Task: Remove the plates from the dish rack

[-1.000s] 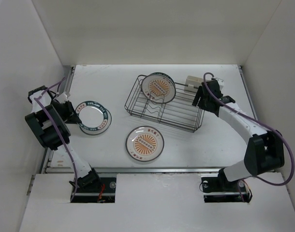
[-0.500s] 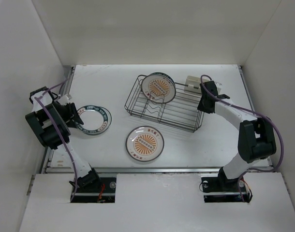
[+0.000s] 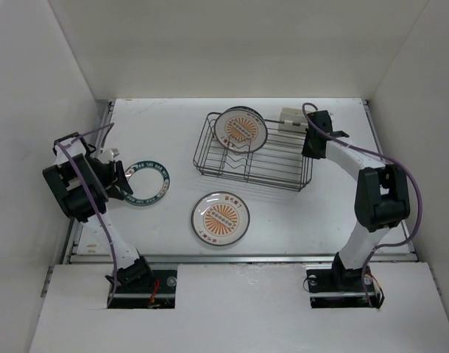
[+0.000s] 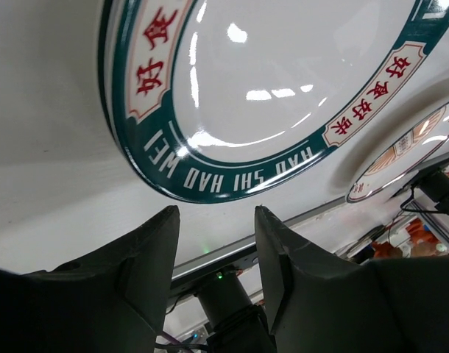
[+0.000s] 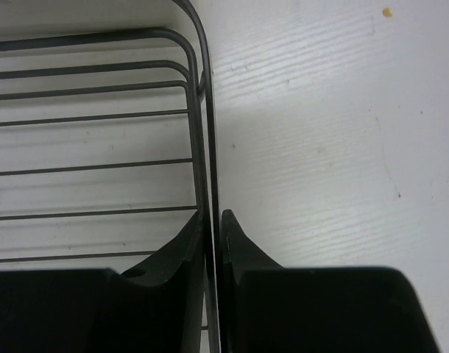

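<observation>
- Moved since 1 sec ago: R arm's elbow has folded in toward the table's middle. The dish rack has swung a bit, its R end now farther from me.
- L gripper, on the teal-rim plate a sec ago, has let go of it.
- Top cam: teal-rim plate lies flat on the white table, L of centre, just beside L gripper.
- L wrist cam: both dark fingers stand apart w/ nothing between them. The plate's green band w/ red characters fills the view just ahead of the tips, not touching them.
- Top cam: R gripper sits at the rack's R end.
- R wrist cam: its two fingers are pressed together on the rack's outer rim wire, which runs up out of the gap between them. Bare tabletop lies to the R of the wire, the rack's floor wires to the L.
- One orange-sunburst plate stands near-upright in the rack's far L corner, face toward me.
- 2nd orange plate lies flat on the table on the rack's near side, close but not touching it.
- White caddy hangs at the rack's far R corner, just beside R arm's wrist.
</observation>
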Controlling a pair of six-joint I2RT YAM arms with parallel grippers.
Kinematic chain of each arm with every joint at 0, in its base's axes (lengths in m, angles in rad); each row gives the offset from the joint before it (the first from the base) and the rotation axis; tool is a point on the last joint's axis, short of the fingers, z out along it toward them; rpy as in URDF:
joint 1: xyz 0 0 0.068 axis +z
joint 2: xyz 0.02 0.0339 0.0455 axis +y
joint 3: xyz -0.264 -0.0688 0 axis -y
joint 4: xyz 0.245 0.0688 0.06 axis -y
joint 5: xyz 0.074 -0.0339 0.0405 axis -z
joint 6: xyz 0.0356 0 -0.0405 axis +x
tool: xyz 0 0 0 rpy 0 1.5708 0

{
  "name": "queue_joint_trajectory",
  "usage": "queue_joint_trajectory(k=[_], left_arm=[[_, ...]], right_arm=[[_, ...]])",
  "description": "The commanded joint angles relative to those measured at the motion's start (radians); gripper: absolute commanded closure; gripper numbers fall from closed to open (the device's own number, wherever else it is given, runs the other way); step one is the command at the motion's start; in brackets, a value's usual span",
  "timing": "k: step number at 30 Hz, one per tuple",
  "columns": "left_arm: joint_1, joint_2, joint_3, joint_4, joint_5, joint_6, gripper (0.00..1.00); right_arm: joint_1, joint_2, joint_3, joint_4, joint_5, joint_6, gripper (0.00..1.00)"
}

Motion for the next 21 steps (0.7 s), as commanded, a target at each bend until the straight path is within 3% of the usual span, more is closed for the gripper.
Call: queue_joint_trajectory(k=[1,6,7,8,9,12,18,21], left_arm=[[-0.011,-0.025,0.004,-0.039,0.003,0.028,0.58],[-0.011,-0.044,0.004,-0.030,-0.008,0.028,0.58],[-0.011,-0.056,0.004,-0.030,-0.008,0.019,0.58],[-0.011,-0.056,-0.006,-0.021,-0.017,0.019,0.58],[-0.011,-0.079,-0.006,-0.021,-0.026,0.019,0.58],[-0.011,-0.093,-0.028,0.018,-0.037,0.019,0.58],[-0.011,-0.200,-0.112,0.150,-0.057,-0.017,0.57],[-0.011,-0.229,-0.126,0.171,-0.057,-0.026,0.57]], right_arm=[[0.000,0.011,0.080,0.102,0.084,-0.077,0.98],[0.000,0.011,0.110,0.123,0.084,-0.134,0.87],[0.000,0.020,0.126,0.123,0.073,-0.146,0.80],[0.000,0.020,0.135,0.123,0.073,-0.155,0.61],[0.000,0.020,0.146,0.110,0.084,-0.155,0.50],[0.000,-0.008,0.160,0.097,0.084,-0.177,0.35],[0.012,-0.202,0.115,0.137,-0.008,-0.216,0.25],[0.046,-0.251,0.095,0.192,-0.174,-0.279,0.24]])
